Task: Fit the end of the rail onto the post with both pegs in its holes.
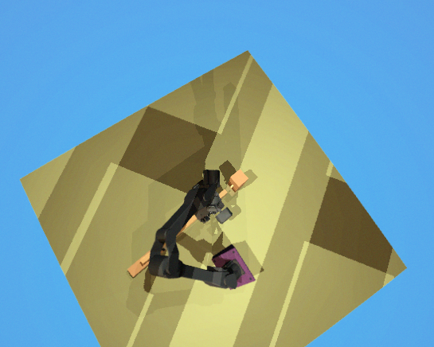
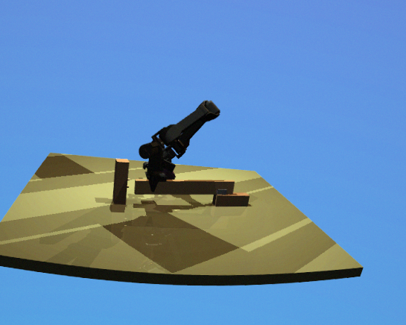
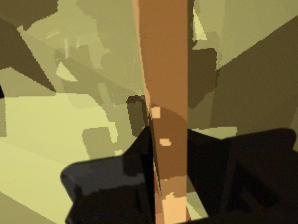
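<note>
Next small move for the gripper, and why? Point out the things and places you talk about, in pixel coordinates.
Probably ease the rail (image 1: 190, 224) (image 2: 195, 187) (image 3: 167, 60) endwise toward the post (image 1: 239, 180) (image 2: 121, 182), keeping it level: the gripper (image 2: 153, 188) holds it raised near that end, it looks roughly level, and a gap remains before the post.

Black angular arm (image 1: 181, 216) (image 2: 185, 124); purple base plate (image 1: 246, 274)

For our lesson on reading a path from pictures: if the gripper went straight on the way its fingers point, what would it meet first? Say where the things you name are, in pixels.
Probably the tabletop (image 1: 280, 159) (image 2: 284, 231): the gripper (image 2: 153, 189) points down over the rail (image 2: 188, 187), already between its fingers. How far below is unclear.
</note>
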Controlling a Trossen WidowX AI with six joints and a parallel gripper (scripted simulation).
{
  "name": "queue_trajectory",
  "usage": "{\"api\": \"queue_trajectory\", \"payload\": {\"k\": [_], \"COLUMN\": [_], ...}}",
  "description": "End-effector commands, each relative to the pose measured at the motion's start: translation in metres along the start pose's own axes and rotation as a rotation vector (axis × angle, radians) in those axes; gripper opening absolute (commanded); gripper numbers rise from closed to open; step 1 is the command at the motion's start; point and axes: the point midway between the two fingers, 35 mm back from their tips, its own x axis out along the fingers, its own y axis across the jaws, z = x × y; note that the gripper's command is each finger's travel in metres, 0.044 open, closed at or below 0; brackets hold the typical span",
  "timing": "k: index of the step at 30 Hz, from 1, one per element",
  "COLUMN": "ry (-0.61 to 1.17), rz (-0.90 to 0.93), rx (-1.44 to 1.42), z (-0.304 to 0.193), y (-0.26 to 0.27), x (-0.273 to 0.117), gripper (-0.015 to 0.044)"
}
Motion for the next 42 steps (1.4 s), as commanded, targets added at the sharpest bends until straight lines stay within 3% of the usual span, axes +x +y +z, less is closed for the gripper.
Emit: {"api": "queue_trajectory", "payload": {"k": [1,42], "ry": [0.004,0.004], "rz": [-0.013,-0.013], "rx": [-0.002,-0.002], "z": [0.0,0.0], "y": [-0.002,-0.001], "x": [-0.006,-0.013], "gripper": [0.0,0.0]}}
